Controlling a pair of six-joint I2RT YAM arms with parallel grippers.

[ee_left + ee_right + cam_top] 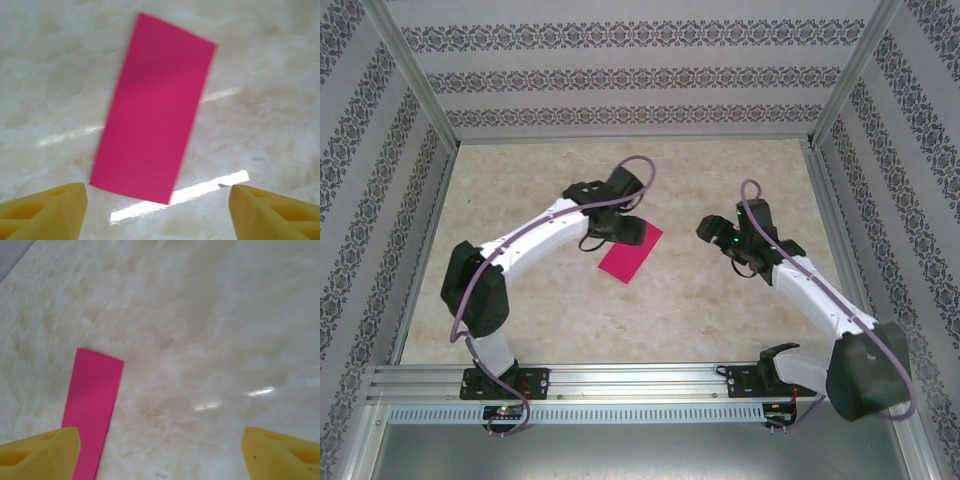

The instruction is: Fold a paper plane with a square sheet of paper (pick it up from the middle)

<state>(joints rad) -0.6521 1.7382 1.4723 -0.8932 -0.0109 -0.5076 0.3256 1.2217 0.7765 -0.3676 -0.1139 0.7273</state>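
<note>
The square sheet of paper (pixel 630 252) lies flat on the table (pixel 720 320) a little left of centre. It shows as a narrow magenta oblong, so I judge it is already doubled over once. In the top view its long axis runs from about 1 o'clock to 7 o'clock. The left end effector (pixel 623 228) hangs over its far end with the fingers (pixel 45 210) spread wide and nothing between them. From the left wrist the sheet lies straight ahead at 12 o'clock, its near short edge just beyond the fingertips. The right end effector (pixel 720 236) also has its fingers apart and empty. It stands well clear, with the paper at 9 o'clock in the top view and low on the left in its own wrist view. The left arm is plainly nearer, but the next crease or pinch probably falls to the right one, worked along that long axis.
</note>
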